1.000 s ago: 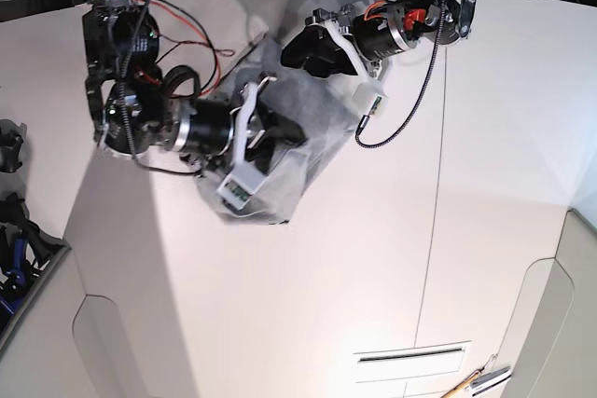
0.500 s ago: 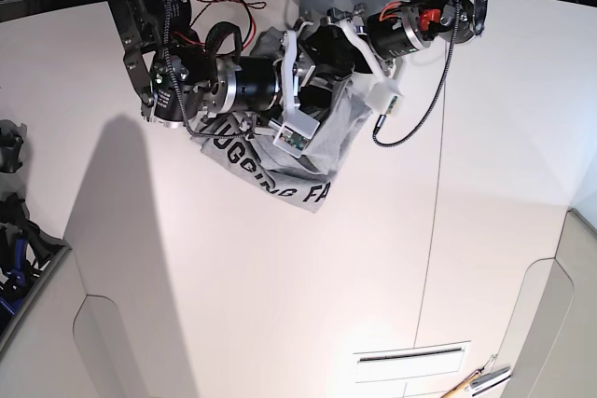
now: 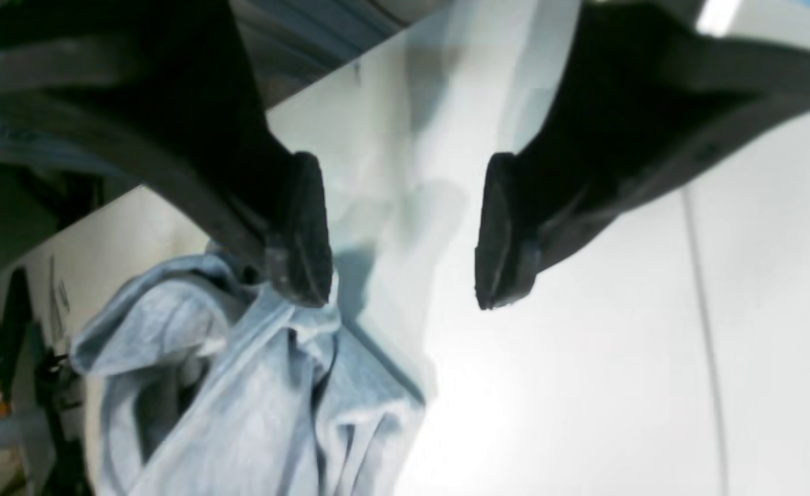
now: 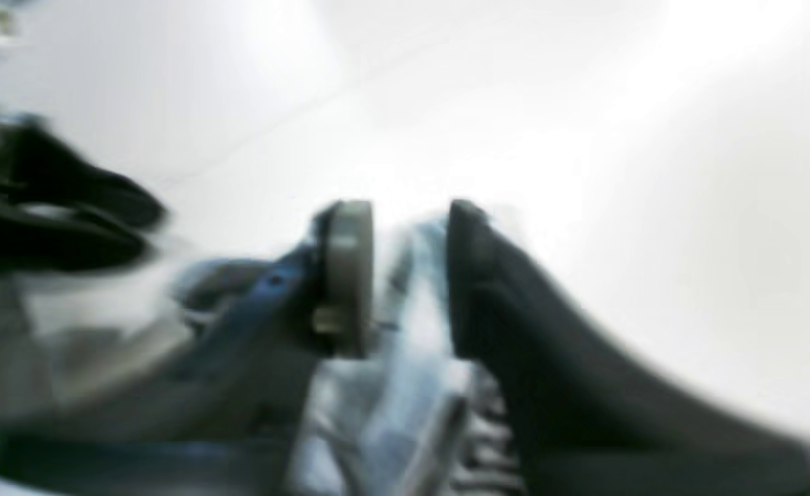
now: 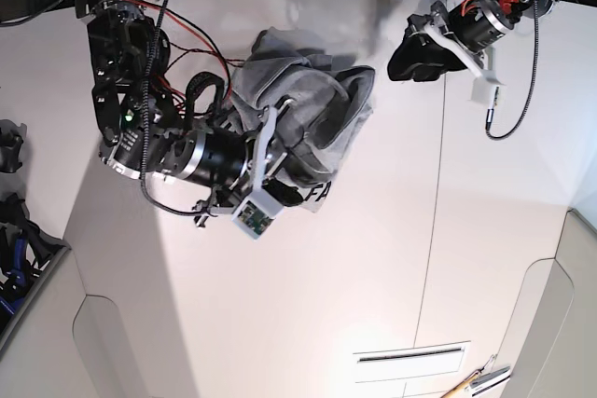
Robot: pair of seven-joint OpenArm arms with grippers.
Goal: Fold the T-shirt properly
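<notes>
**Right end effector pinches the bunched T-shirt; left end effector spread and clear of it**

The T-shirt lies crumpled in a heap on the white bench, not flat and not folded. Its grey cloth is gathered into thick rolls, and a few black letters show at the lower edge of the heap, just beside the tip of the right end effector.

The right end effector has its two fingers drawn close together with a fold of the pale grey cloth caught between them. The wrist view is blurred, but cloth fills the narrow gap and spills out below the fingers. In the base view this end effector reaches into the lower middle of the heap, and the cloth rises up and over it on the far side.

The left end effector is spread wide, with bare bench showing between its two dark fingers. Nothing is held. From its wrist view the T-shirt sits below and to one side of the fingers; one fingertip overlaps the top edge of the cloth in the picture, though whether it touches cannot be told. In the base view the left end effector hangs well apart from the heap, off to its side near the far edge of the bench.
</notes>
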